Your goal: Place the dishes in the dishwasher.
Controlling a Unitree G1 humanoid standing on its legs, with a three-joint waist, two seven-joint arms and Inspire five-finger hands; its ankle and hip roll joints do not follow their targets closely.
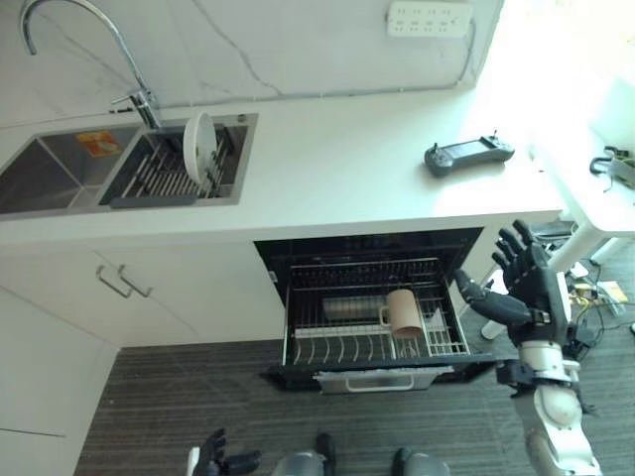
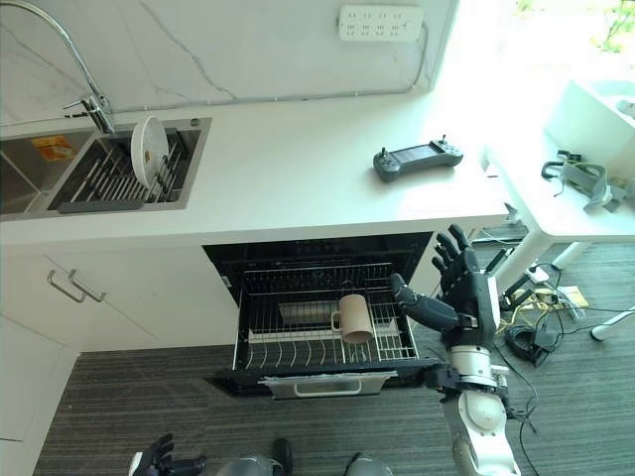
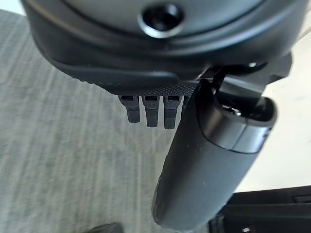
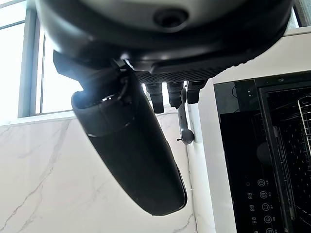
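I have the mug (image 2: pixel 354 318) in the dishwasher rack (image 2: pixel 298 342); my right hand (image 2: pixel 464 288) hangs beside it, fingers spread, empty. Next I must reach for the plate (image 2: pixel 149 152) standing in the sink rack (image 2: pixel 109 178). Left hand (image 1: pixel 220 456) low, fingers relaxed.

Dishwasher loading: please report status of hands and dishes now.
Right hand open beside pulled-out dishwasher rack. Left hand low, empty. Beige mug in rack; white round plate upright in sink rack.
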